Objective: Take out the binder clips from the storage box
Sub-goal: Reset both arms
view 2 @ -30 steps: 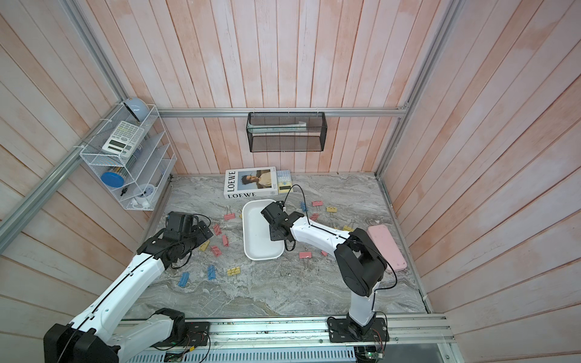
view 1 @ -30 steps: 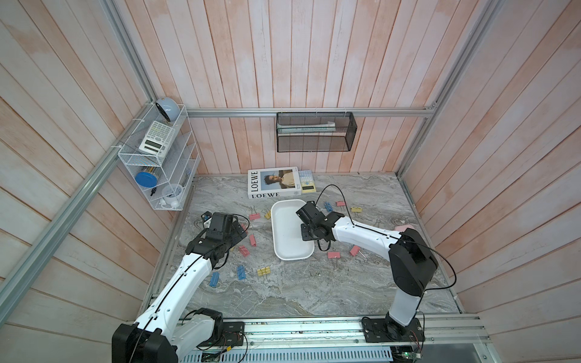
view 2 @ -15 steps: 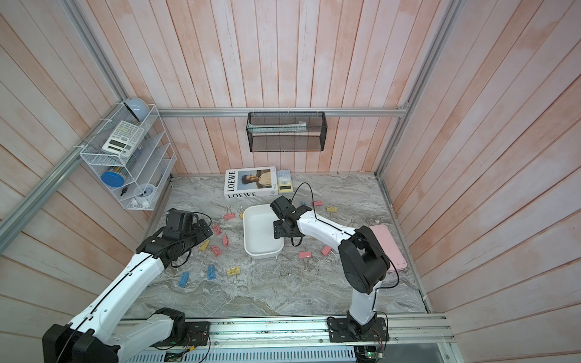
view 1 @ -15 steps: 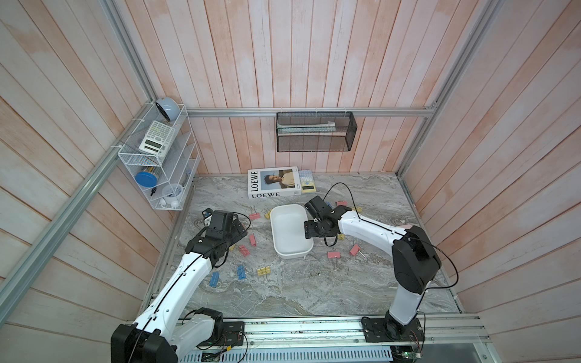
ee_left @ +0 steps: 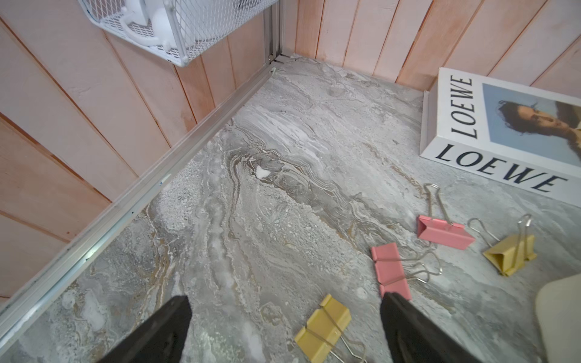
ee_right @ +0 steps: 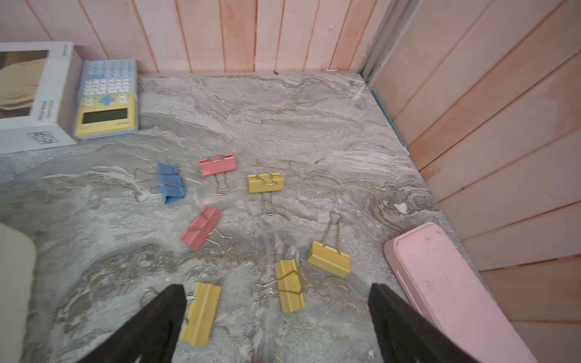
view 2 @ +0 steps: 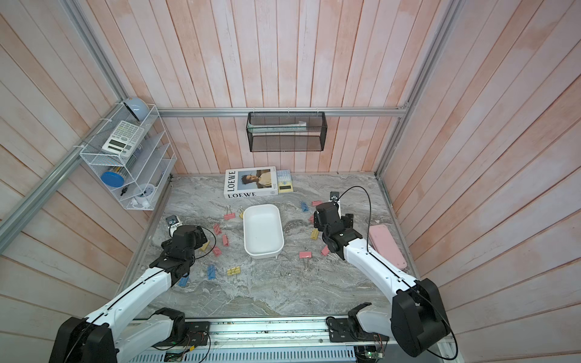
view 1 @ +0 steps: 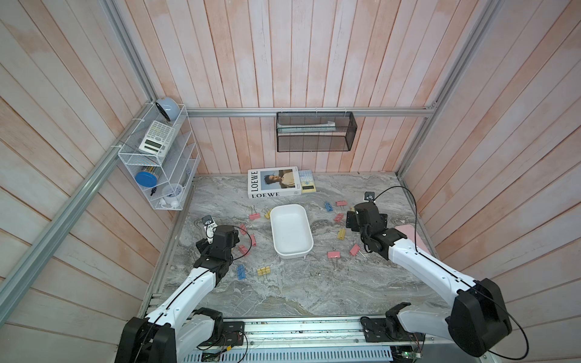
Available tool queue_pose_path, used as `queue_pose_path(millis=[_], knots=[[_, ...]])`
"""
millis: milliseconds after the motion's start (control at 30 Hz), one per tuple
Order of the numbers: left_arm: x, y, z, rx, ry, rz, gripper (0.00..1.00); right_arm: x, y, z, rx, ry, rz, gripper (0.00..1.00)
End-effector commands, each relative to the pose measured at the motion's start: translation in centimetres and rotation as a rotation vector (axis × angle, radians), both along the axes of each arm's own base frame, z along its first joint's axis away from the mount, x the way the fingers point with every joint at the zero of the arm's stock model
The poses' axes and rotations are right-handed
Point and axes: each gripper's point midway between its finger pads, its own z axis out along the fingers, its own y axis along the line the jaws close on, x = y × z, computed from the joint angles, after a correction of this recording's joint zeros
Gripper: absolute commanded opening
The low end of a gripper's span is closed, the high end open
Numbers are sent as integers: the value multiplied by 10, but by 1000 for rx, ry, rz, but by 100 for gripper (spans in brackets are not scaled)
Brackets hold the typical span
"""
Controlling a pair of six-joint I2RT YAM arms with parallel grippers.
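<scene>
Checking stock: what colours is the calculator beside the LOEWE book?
Pale blue calculator, yellow display end; right wrist view shows it best.

Beside the left claw [ee_left: 284, 300], only a rounded corner of the shallow white plastic tray [ee_left: 558, 317] shows; beyond the right claw [ee_right: 276, 288], keys of the yellow-and-blue calculator [ee_right: 107, 100] blur.

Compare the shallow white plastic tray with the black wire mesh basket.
The shallow white plastic tray is solid-walled; the black wire mesh basket is see-through. The tray lies on the table; the basket hangs from the wall rail. The tray is empty; the basket holds something pale. Both are open-topped rectangles.
</scene>
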Motion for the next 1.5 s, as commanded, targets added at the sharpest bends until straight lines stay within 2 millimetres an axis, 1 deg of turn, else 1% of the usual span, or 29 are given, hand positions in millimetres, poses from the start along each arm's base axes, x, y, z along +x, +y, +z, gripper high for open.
queue_pose_path(millis=[0, 100, 167, 233, 267, 300, 400, 467, 533, 567, 600, 667, 700, 733, 800, 967, 1267, 1333, 1400, 1467], knots=[[26, 7, 42, 133, -191, -13, 100, 8, -35, 12, -79, -125, -77, 98], [32, 15, 29, 162, -187, 17, 100, 5, -65, -6, -94, -82, -158, 98], [34, 18, 20, 143, -222, 10, 100, 7, -74, -16, -102, -68, -168, 98], [37, 23, 10, 91, -266, -3, 100, 13, -73, -26, -94, -90, -122, 98], [38, 27, 10, 83, -286, 0, 100, 15, -74, -32, -85, -106, -114, 98], [40, 27, 10, 90, -270, -13, 100, 15, -77, -37, -72, -134, -118, 98], [47, 22, 12, 117, -295, -89, 100, 20, -77, -47, -54, -192, -77, 98], [49, 27, 7, 108, -293, -82, 100, 23, -76, -50, -63, -217, -54, 98], [51, 40, 0, 83, -310, -46, 100, 27, -71, -54, -60, -227, -3, 98], [53, 43, -6, 44, -315, -38, 100, 28, -70, -58, -46, -226, 10, 98], [57, 40, -8, 28, -322, -72, 100, 29, -70, -64, -32, -217, 22, 98], [64, 28, -18, 23, -295, -151, 100, 28, -73, -70, -14, -244, 18, 98], [68, 27, -17, 32, -306, -165, 100, 27, -72, -76, 0, -241, 32, 98], [69, 24, -19, 34, -284, -187, 100, 29, -68, -75, 1, -261, 57, 98], [73, 21, -21, 31, -267, -208, 100, 30, -63, -78, 10, -230, 90, 98], [77, 21, -21, 36, -250, -203, 100, 32, -69, -78, 23, -230, 67, 98], [77, 20, -22, 39, -247, -206, 100, 32, -69, -77, 25, -230, 66, 98], [78, 16, -22, 49, -238, -224, 100, 32, -69, -78, 24, -228, 65, 98], [83, 7, -23, 55, -219, -274, 100, 32, -69, -78, 25, -230, 66, 98], [82, 6, -23, 59, -221, -278, 100, 32, -69, -77, 25, -231, 65, 98]])
